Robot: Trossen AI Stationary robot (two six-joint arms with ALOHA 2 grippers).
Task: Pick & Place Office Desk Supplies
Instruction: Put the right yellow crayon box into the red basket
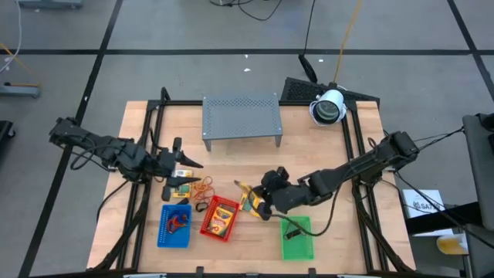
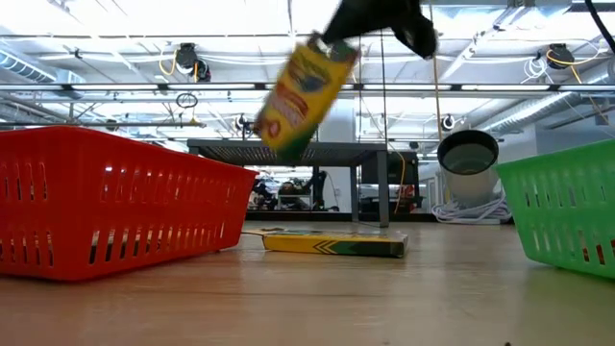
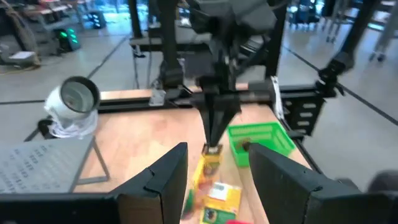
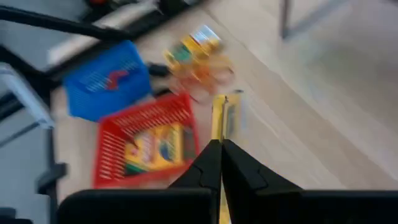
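**Right hand carrying a crayon packet, mid-transfer near the red tray**

Packet in hand (image 2: 306, 91): yellow with green print, hanging tilted in the air, pinched by its upper end in the right hand (image 2: 338, 40). It's clear of the worktop (image 2: 317, 298); the low view shows open air below it. Fingers fully closed on it, nothing else touched.

Step, as I read it: transport phase of pick-and-place, grasp done, drop not yet done. The red tray (image 1: 220, 218) sits just beside the hand, on its left-arm side, and already has one like packet (image 4: 152, 149) lying in it, so that's the likely target. I can't confirm that from the frames alone.

Next move calls for: carry across the near rim of the red tray, lower the packet so it doesn't tip out, then open. The packet hangs at an angle, so its low end could catch the rim.

Still loose on the worktop: a second packet (image 2: 334, 244) lying flat between red tray and green tray (image 1: 297, 239), beyond the hand in the low view; another packet (image 1: 181, 191) and rubber-band loops (image 1: 202, 188) near the left hand.

Left hand (image 1: 185, 164): empty, fingers partly apart, waiting above the blue tray (image 1: 174, 226) side, well away from the right hand.
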